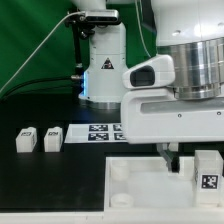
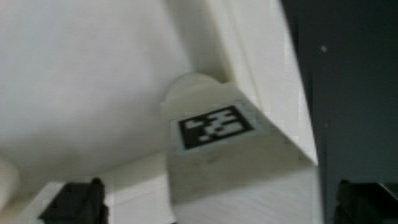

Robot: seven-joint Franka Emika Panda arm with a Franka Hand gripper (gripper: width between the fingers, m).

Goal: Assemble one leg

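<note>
A leg (image 1: 207,172), a small white block with a black-and-white marker, stands on the large white panel (image 1: 150,188) at the exterior view's right. In the wrist view this leg (image 2: 217,128) shows its marker face, and its body runs down between my two dark fingertips (image 2: 75,200) without touching either. My gripper (image 2: 222,205) is open wide and holds nothing. In the exterior view the gripper (image 1: 170,157) hangs low over the panel, right at the leg. Two more legs (image 1: 27,138) (image 1: 52,136) lie on the black table at the left.
The marker board (image 1: 105,131) lies flat behind the panel. The panel has round corner sockets (image 1: 120,172) on its left side. The robot base (image 1: 103,60) stands at the back, with a green curtain behind it.
</note>
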